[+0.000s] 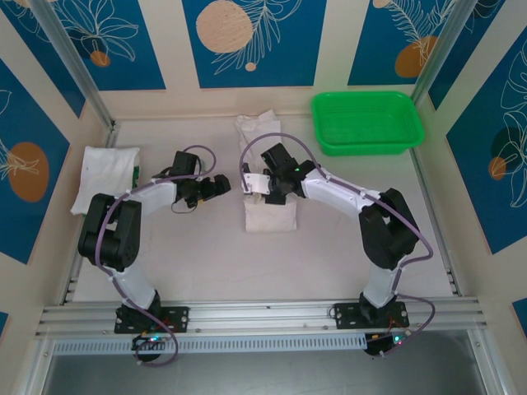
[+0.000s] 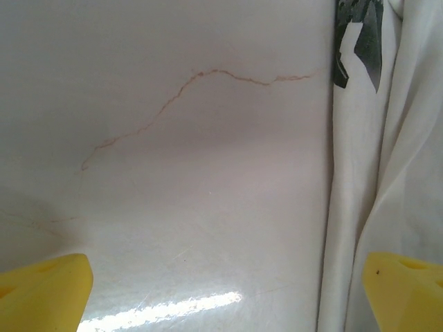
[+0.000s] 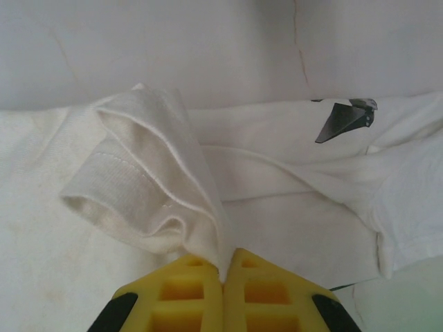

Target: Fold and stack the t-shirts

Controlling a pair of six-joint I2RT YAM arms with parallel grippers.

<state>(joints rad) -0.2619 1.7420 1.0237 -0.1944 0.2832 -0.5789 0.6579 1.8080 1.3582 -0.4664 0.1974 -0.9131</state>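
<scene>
One white t-shirt (image 1: 270,212) lies as a narrow strip at the table's middle. My right gripper (image 1: 252,183) sits over its left edge. In the right wrist view that gripper (image 3: 223,274) is shut on a raised fold of the t-shirt (image 3: 145,187), and a small dark label (image 3: 344,119) shows further along the cloth. My left gripper (image 1: 219,184) hovers just left of the strip. Its yellow fingertips (image 2: 43,290) stand wide apart, open over bare table, with the t-shirt's edge (image 2: 356,207) by the right finger. A second folded t-shirt (image 1: 104,176) rests at the far left.
A green mesh basket (image 1: 366,122) stands at the back right, with nothing in it. Tall walls (image 1: 99,123) stand on three sides of the table. A metal rail (image 1: 263,313) runs along the near edge, with both arm bases on it.
</scene>
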